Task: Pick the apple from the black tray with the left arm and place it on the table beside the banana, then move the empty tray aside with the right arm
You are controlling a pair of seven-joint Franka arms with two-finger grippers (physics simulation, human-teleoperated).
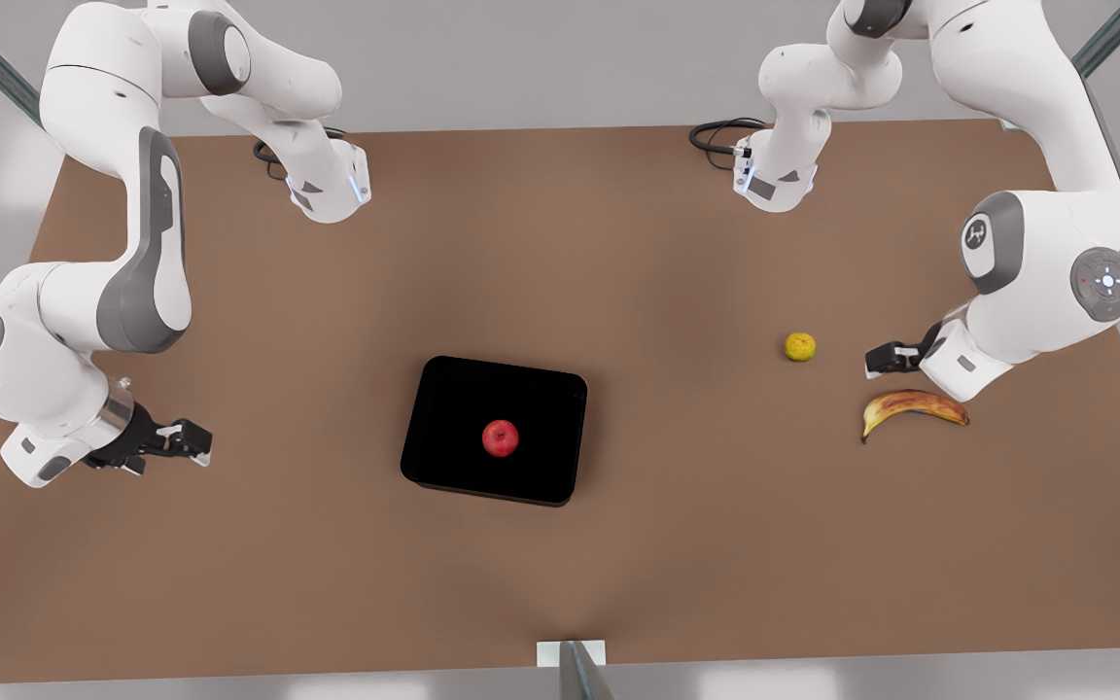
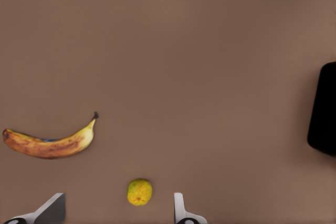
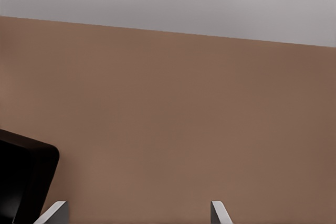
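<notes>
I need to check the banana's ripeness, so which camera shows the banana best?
The left wrist view: the banana lies whole and large there, brown patches and dark stem tip plain. The front view shows it whole too but farther off, beside the left gripper. The right wrist view faces bare table and a tray corner.

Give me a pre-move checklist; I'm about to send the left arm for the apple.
1. Apple sits in the black tray: ok.
2. Left gripper open, empty: ok.
3. Left gripper over the apple: not ok; it hangs near the banana and yellow fruit.
4. Bare table beside the banana: ok.
5. Right gripper open, off the tray: ok.
</notes>
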